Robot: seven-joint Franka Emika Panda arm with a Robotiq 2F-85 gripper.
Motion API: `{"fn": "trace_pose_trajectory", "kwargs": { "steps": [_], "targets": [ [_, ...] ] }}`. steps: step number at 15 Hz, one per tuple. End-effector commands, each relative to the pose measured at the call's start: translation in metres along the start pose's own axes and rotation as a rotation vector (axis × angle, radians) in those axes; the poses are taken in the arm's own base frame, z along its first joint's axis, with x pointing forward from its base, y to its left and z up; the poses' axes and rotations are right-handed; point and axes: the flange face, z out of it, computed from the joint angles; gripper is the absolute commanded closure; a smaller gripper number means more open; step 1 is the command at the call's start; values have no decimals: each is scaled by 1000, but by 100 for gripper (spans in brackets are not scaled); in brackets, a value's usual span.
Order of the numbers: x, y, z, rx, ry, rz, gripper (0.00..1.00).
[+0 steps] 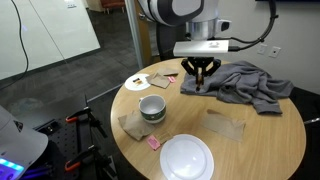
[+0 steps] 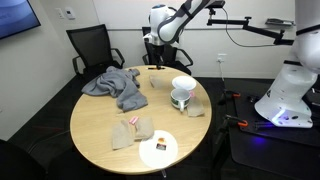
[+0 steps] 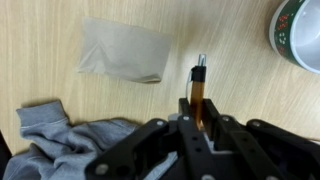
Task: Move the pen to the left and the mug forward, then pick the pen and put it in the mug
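The pen [image 3: 200, 88] is a thin orange-red stick with a dark tip, and it sits between my gripper's fingers in the wrist view. My gripper [image 3: 200, 118] is shut on it. In an exterior view the gripper [image 1: 203, 72] hangs over the far part of the round table beside the grey cloth, and the pen [image 1: 203, 85] points down from it, well above the tabletop. The mug [image 1: 152, 108] is a squat off-white cup standing upright toward the table's middle. It also shows in the other exterior view [image 2: 182, 95] and at the wrist view's top right corner [image 3: 300, 35].
A crumpled grey cloth [image 1: 250, 85] [image 2: 115, 82] [image 3: 60, 140] lies beside the gripper. A large white plate [image 1: 187, 157] [image 2: 158, 150] sits at the table edge. Also on the table are a small saucer [image 1: 137, 83], brown paper napkins [image 1: 225, 125] [image 3: 125, 50] and a pink scrap [image 1: 153, 143].
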Motion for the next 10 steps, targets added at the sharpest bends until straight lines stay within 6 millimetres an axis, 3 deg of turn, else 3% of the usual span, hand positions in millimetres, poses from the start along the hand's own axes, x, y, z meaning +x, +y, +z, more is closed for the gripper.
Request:
{"fn": "trace_pose_trajectory", "kwargs": {
  "steps": [1,3,10],
  "targets": [
    [18,-15,-6,-1,6,-1,96],
    [34,-35,-5,2,13,5,96],
    [91,-135,6,29,17,38,96]
  ]
}}
